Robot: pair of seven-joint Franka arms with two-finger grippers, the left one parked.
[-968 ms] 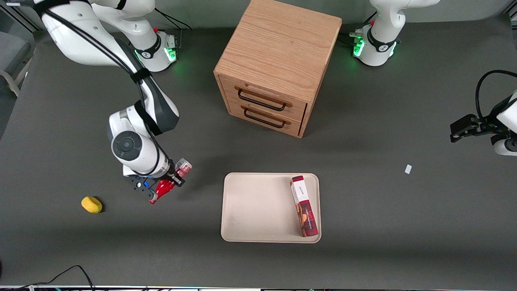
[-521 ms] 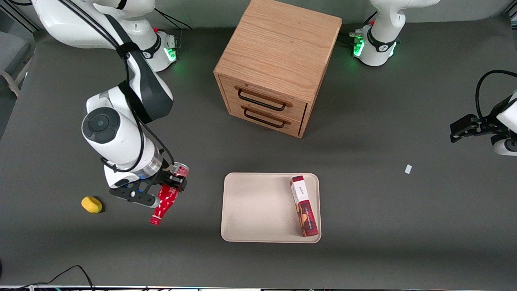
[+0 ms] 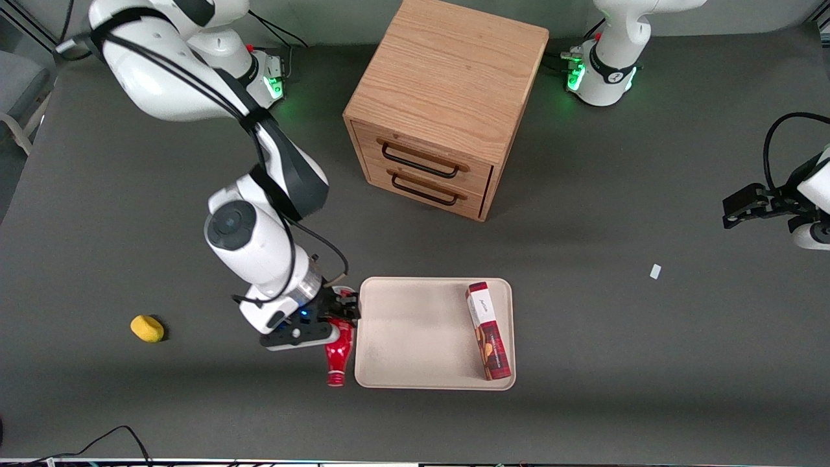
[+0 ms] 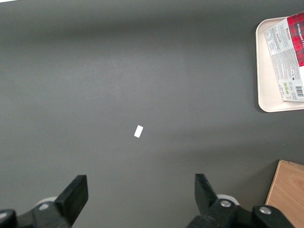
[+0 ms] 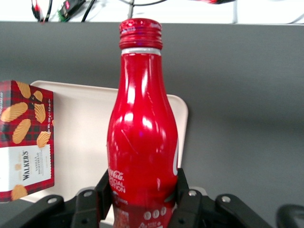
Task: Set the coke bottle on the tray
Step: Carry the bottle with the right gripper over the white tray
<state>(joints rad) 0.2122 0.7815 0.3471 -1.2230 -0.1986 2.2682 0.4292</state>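
1. Fingers point(image 5: 187, 202) of the right arm's gripper point(image 3: 337, 319): black pads pressed against both sides of the lower body of the small slim glossy red coke bottle point(image 3: 338, 355), pinching it. Wrist view shows the same grip on the coke bottle point(image 5: 142, 142), near its base end.
2. Bottle attitude: held off the dark grey table point(image 3: 616, 337), lying roughly level, red cap end pointing toward the front camera, base end tucked in the gripper.
3. Bottle position: just beside the edge of the flat rectangular cream tray point(image 3: 415, 337) that faces the working arm's end of the table. From the front view the bottle sits over the table at the rim and not over the tray floor; whether it touches the rim cannot be told.
4. On the tray: a long red-and-white tartan biscuit box point(image 3: 488, 331), lying flat along the edge toward the parked arm's end. Same box point(image 5: 23, 142) appears in the wrist view with the tray point(image 5: 85, 137) beneath it.
5. Light wooden two-drawer cabinet point(image 3: 447, 107) stands farther from the front camera than the tray, both drawers closed, dark handles facing the tray.
6. Small yellow rounded lump point(image 3: 147, 328) rests on the table toward the working arm's end, well apart from the gripper.
7. Small white scrap point(image 3: 655, 272) lies on the table toward the parked arm's end.
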